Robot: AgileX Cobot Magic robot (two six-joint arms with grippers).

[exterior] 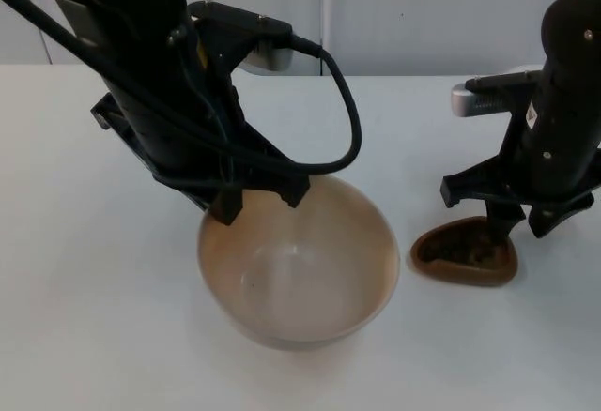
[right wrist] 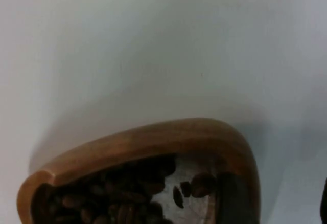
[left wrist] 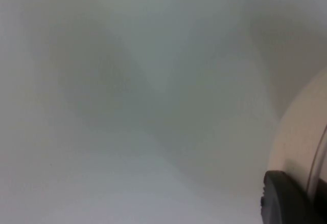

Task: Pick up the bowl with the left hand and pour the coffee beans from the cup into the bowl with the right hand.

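A wide beige bowl [exterior: 299, 261] is held tilted above the table's middle, its inside bare. My left gripper [exterior: 261, 198] is at the bowl's back rim, shut on it. In the left wrist view the bowl's pale outer wall [left wrist: 301, 132] runs right beside one black fingertip [left wrist: 283, 198]. To the right of the bowl stands a small brown wooden cup [exterior: 465, 253] with dark coffee beans [right wrist: 117, 198] inside. My right gripper [exterior: 498, 209] hangs partly open just over the cup's far side, its fingers spread narrower than the cup and not touching it.
The white table [exterior: 84, 317] stretches left and in front of the bowl. A grey partition wall [exterior: 423, 7] closes off the back. A narrow gap separates bowl and cup.
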